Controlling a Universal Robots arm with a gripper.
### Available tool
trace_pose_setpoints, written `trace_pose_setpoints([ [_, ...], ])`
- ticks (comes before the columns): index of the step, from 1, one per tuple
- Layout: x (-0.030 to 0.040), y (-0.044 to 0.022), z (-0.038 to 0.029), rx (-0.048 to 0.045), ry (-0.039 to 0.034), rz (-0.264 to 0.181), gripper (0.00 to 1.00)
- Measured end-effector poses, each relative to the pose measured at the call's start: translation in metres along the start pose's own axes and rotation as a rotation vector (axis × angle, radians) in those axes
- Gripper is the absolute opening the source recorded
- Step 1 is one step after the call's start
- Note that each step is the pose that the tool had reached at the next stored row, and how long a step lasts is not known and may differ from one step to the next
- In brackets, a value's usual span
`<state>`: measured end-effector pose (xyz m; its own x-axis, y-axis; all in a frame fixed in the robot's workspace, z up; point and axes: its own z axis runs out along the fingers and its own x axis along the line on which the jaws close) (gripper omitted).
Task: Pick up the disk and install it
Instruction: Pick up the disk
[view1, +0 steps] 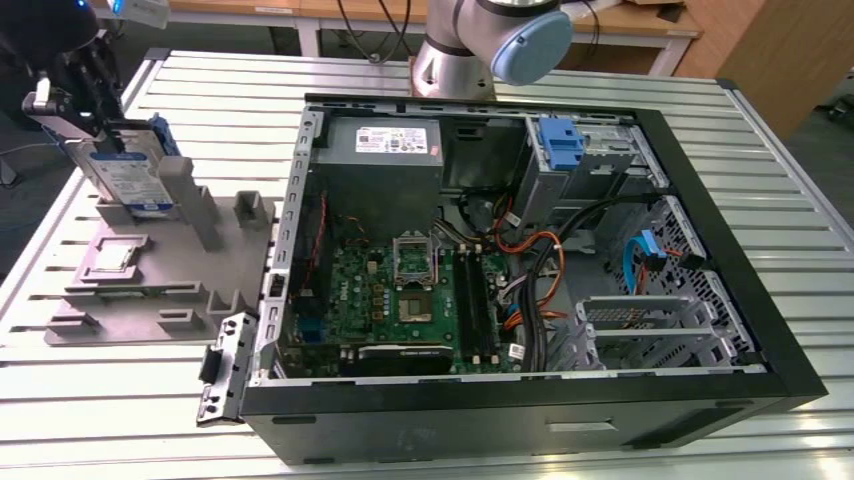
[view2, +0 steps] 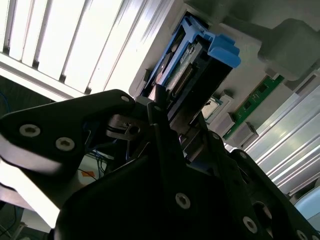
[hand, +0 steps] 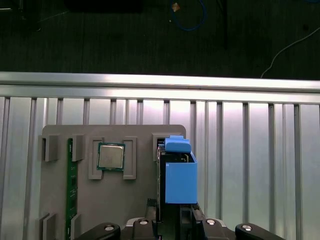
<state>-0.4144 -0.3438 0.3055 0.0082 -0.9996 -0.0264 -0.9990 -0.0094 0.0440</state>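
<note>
Presently, disk (view1: 131, 178): is being kept upright on its edge in a slot of the grey holder (view1: 147, 275), label facing outward, with blue carrier rails along its edges; in both wrist views its blue end piece (hand: 179, 175) (view2: 200, 60) is being shown edge-on.
Gripper (view1: 94, 130): is being pressed together on the upper end of the disk, one black finger on each face; in the first wrist view (hand: 176, 212) no gap is being shown between the fingers and the disk.
Disk location: is being held at the exterior view's left, outside the computer case (view1: 747, 300) and well apart from its drive bays.
Grey holder: is being carried by the slatted metal tabletop (view1: 134, 400), just beside the case; a square processor chip (hand: 110, 156) and a green memory stick (hand: 71, 185) are being kept in its other recesses.
Computer case: is being left lying open, with the motherboard (view1: 387, 290), a grey power-supply box (view1: 387, 150) and a blue bracket (view1: 563, 145) exposed.
Arm (view1: 487, 40): is being mounted behind the case.
</note>
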Motion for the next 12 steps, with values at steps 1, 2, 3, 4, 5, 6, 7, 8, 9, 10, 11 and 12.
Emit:
trace_pose_setpoints([
  [1,0.0000,-0.0001,-0.0016,0.0000,0.0000,0.000,0.35],
  [2,-0.0001,-0.0002,-0.0032,0.0000,0.0000,0.000,0.35],
  [3,-0.0001,-0.0003,-0.0051,0.0001,0.0000,0.000,0.35],
  [4,-0.0002,-0.0004,-0.0071,0.0001,0.0000,0.000,0.35],
  [5,-0.0002,-0.0004,-0.0091,0.0000,0.0000,0.000,0.35],
  [6,-0.0003,-0.0005,-0.0108,0.0000,0.0000,0.000,0.35],
  [7,-0.0003,-0.0005,-0.0126,0.0000,0.0000,0.000,0.35],
  [8,-0.0004,-0.0005,-0.0135,-0.0001,0.0000,0.000,0.35],
  [9,-0.0003,-0.0006,-0.0135,0.0002,-0.0001,0.000,0.35],
  [10,-0.0004,-0.0006,-0.0134,0.0004,-0.0002,0.000,0.35],
  [11,-0.0004,-0.0006,-0.0138,0.0001,0.0000,0.000,0.35],
  [12,-0.0004,-0.0005,-0.0141,0.0001,-0.0001,0.000,0.35],
])
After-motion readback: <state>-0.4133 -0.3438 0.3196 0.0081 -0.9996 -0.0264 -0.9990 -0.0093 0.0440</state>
